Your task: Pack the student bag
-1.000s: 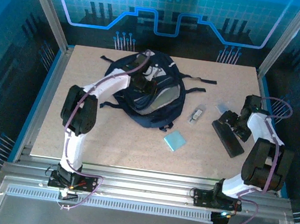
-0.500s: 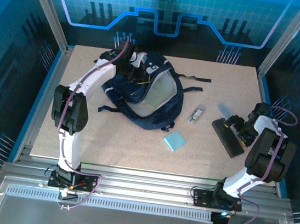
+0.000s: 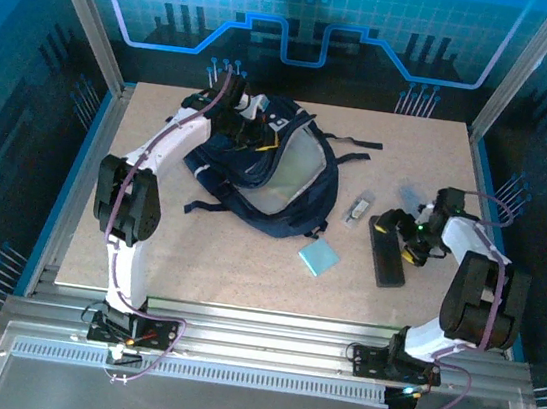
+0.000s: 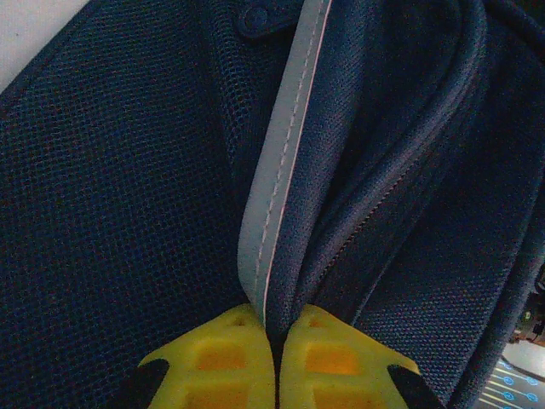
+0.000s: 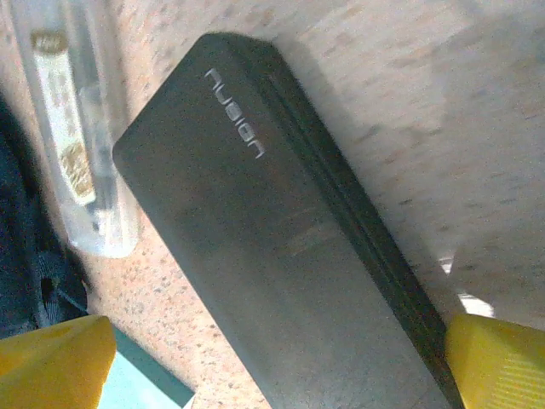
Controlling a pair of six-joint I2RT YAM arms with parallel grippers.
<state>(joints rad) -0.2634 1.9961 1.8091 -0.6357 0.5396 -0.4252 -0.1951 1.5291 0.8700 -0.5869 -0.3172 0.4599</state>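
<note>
On the far left-centre of the bench (image 3: 147,248) lies the student bag (image 3: 287,181), straps splayed, and nothing can be seen inside it. Judging by how things lie, the packing has barely begun. Every loose item sits on the bench to the bag's right: a clear packet (image 3: 357,211), a light blue pad (image 3: 318,257) just beside the bag's near edge, a long black case (image 3: 389,255), and a small pale item (image 3: 406,195) too blurred to name. All of these would have to go in, and any zip would have to be closed after that. The left end effector (image 4: 274,341) is clamped tight at the bag's far edge, its yellow fingertips (image 4: 230,358) pinching a fold of navy fabric with a grey stripe (image 4: 281,170), apparently to lift the mouth open. The right end effector (image 5: 272,366) is spread wide and straddles the black case. One finger is close against the case's edge and the other is well apart from it, so the case is not gripped.
</note>
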